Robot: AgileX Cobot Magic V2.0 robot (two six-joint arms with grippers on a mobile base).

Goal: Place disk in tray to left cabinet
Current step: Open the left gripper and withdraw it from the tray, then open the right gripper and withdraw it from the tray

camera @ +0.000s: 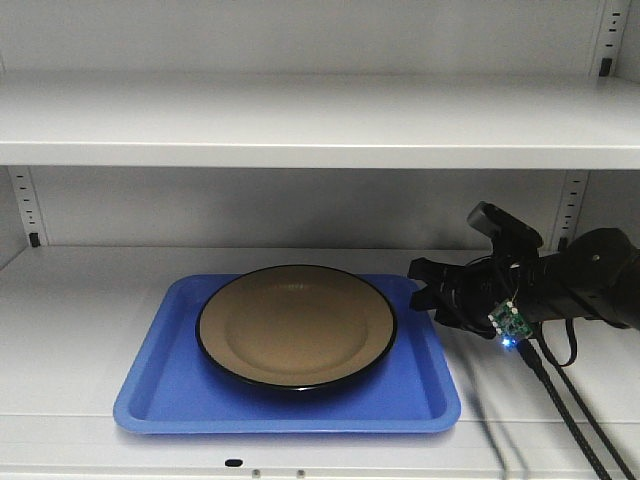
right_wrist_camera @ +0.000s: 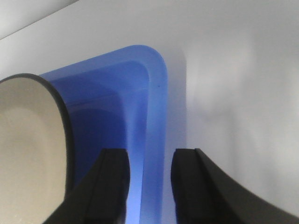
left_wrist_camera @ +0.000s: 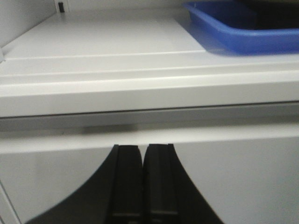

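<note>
The tan disk (camera: 296, 325) with its black rim lies flat in the blue tray (camera: 160, 390), which rests on a shelf of the white cabinet (camera: 80, 300). My right gripper (camera: 425, 285) is open at the tray's right edge. In the right wrist view the right gripper (right_wrist_camera: 149, 156) has its jaws on either side of the tray's rim (right_wrist_camera: 156, 102), apart from it, and the disk (right_wrist_camera: 28, 154) is at the left. My left gripper (left_wrist_camera: 142, 147) is shut and empty, in front of the shelf's front edge. The tray's corner (left_wrist_camera: 243, 35) shows at the upper right.
Another shelf (camera: 300, 125) spans overhead, close above the tray. Slotted rails (camera: 28, 205) run up the back corners. The right arm's cables (camera: 560, 400) trail over the shelf at the front right. Bare shelf surface (left_wrist_camera: 103, 42) lies left of the tray.
</note>
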